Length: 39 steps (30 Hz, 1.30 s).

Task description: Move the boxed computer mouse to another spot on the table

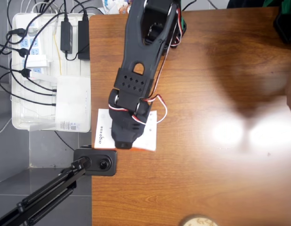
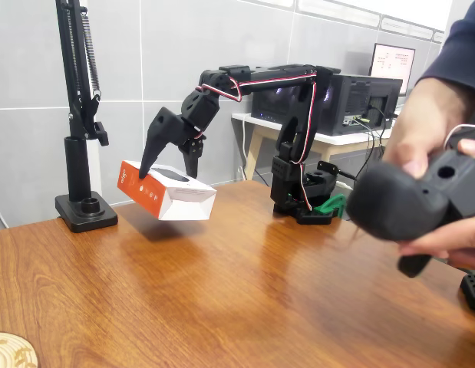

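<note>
The gripper [image 2: 169, 165] is clamped on the box [image 2: 166, 192], one black finger down its orange near side and the other behind it, so the jaws stand only as wide as the box itself. In the fixed view the box hangs clear of the table [image 2: 237, 291], tilted with its orange end a little higher than its white end, and a dark shadow lies on the wood just under it. The box sits just right of the black lamp stand [image 2: 82, 138], whose base rests on the table's back left corner, and well left of the arm's base [image 2: 302, 203].

In the overhead view the arm [image 1: 143, 61] reaches down the picture from the table's top edge and covers most of the box [image 1: 104, 129]; the box's white top and a thin orange strip along its lower edge show around the gripper [image 1: 122, 141]. Here the box is near the table's [image 1: 206, 179] left edge, just right of the white tray [image 1: 20, 120] of cables and just above a small black camera [image 1: 99, 162]. Whether the box overhangs the table edge is hard to tell from above
</note>
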{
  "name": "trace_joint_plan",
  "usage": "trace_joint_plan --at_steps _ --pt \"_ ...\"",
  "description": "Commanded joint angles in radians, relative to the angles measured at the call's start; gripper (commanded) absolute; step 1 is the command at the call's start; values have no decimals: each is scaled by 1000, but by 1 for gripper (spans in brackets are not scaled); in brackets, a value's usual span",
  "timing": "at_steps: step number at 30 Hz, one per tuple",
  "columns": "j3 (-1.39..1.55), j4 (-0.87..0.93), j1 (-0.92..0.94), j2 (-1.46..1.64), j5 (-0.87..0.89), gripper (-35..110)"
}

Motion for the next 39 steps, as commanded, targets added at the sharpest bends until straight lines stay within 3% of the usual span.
trace_joint_plan --at_steps 1,12,14,16,21,22,25,30,32,37,39 --pt "-80 -3 -14 -41 -17 105" --pt "-149 23 -5 -44 -28 105" --pt "-146 21 -8 -28 -26 100" --pt "-143 20 -8 18 -32 81" --pt "-121 -97 2 167 -26 0" --pt "-115 -155 0 187 21 0" --pt "5 -515 -20 275 58 0" --pt "241 -1557 -57 247 -2 0" --pt "285 -1885 -64 206 -51 0" --pt "420 -2441 -80 212 -127 0" --pt "459 -2517 -74 261 -143 0"
